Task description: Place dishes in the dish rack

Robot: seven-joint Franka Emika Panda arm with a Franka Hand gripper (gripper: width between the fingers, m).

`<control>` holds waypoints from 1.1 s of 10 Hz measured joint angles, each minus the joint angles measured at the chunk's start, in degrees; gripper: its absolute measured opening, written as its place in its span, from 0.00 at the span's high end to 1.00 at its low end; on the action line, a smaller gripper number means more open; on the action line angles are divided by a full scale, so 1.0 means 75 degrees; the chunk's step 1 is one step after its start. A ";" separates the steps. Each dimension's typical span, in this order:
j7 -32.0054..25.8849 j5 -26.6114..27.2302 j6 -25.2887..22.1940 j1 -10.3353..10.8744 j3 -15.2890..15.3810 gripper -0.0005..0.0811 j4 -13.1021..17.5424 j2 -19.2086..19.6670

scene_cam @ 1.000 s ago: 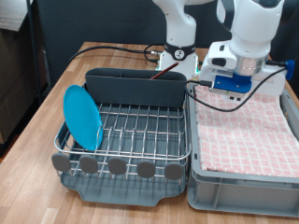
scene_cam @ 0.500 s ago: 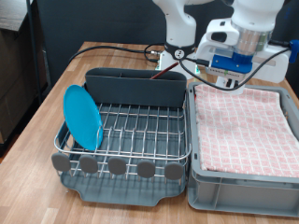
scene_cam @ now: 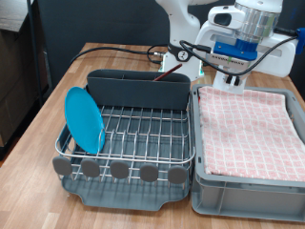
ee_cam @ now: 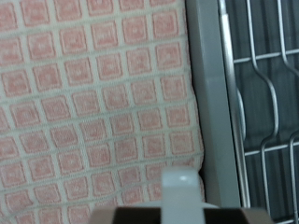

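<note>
The light-blue plate (scene_cam: 84,119) stands on edge in the dish rack (scene_cam: 124,187) at the exterior view's left. The rack's wire grid also shows in the wrist view (ee_cam: 266,84). My gripper (scene_cam: 234,82) hangs above the far end of the grey crate (scene_cam: 250,198), clear of the pink checked cloth (scene_cam: 250,134). A pale blurred block (ee_cam: 182,191) sits at the wrist view's edge over the cloth (ee_cam: 93,103); I cannot tell what it is. The white cup and the wooden spoon are out of view.
The rack's tall grey cutlery bin (scene_cam: 138,88) runs along its far side and round grey knobs (scene_cam: 119,170) along its near edge. The crate wall (ee_cam: 210,93) stands next to the rack. Cables (scene_cam: 133,52) trail over the wooden table behind.
My gripper has risen from just above the cloth at the crate's far end to well above it. The plate and rack have not moved.
</note>
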 joint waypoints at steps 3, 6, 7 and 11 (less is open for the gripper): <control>-0.0416 -0.0015 -0.0250 -0.0008 -0.0144 0.90 0.0747 0.0308; -0.1143 0.0087 -0.0619 -0.0111 -0.0340 0.90 0.1787 0.0924; -0.1321 0.0122 -0.0630 -0.0157 -0.0391 0.90 0.2112 0.1164; -0.1647 0.0211 -0.0590 -0.0253 -0.0417 0.90 0.2737 0.1705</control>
